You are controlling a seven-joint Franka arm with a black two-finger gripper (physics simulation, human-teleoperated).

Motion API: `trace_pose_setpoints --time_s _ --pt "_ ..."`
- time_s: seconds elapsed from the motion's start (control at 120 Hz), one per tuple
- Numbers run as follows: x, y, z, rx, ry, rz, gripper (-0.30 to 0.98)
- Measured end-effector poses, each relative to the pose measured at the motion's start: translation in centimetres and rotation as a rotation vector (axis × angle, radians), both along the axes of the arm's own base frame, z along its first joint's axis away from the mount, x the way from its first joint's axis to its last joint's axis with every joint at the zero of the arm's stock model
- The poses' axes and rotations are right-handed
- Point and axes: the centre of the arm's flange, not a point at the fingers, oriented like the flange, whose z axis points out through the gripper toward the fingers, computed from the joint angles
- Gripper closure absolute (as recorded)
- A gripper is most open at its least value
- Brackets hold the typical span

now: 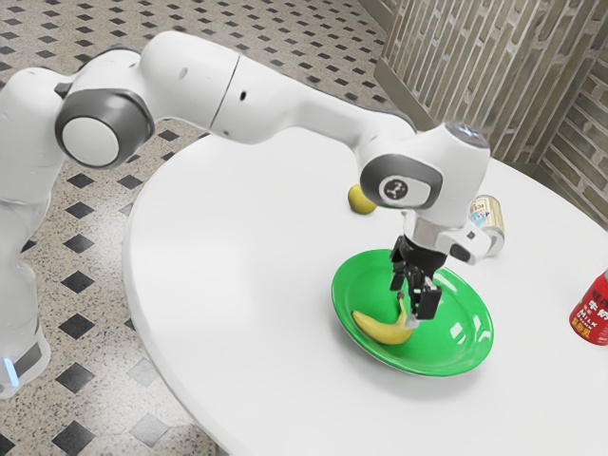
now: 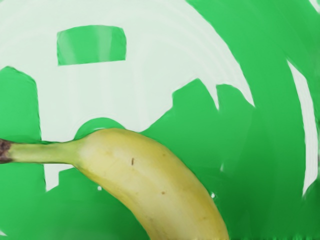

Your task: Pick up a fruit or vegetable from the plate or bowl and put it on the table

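Note:
The black gripper points down over the green plate in the exterior view, its two fingers apart. A yellow banana lies on the plate, its stem rising close to the fingertips; neither finger visibly holds it. The wrist view has the banana just under my hand, curved, with its stem and dark end to one side, against the shiny green plate. How far the fingertips are above the fruit is hard to tell.
On the white round table, a yellow-green fruit stands beyond the plate. A pale can is behind the hand, and a red can is at the exterior view's right edge.

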Motion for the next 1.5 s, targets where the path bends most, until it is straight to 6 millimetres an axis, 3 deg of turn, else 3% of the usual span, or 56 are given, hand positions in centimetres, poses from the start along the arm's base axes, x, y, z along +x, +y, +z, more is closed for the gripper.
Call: trace_pose_setpoints --time_s 0.2,1.1,1.267,1.5 --pt "-0.1 -0.8 -0.5 0.0 0.006 -0.01 0.0" --pt "1.3 0.7 -4.3 -0.074 0.057 0.044 0.0" --pt "1.5 0.9 -4.8 -0.091 0.068 0.053 0.11" --pt "1.6 1.0 -5.4 -0.1 0.077 0.058 0.42"
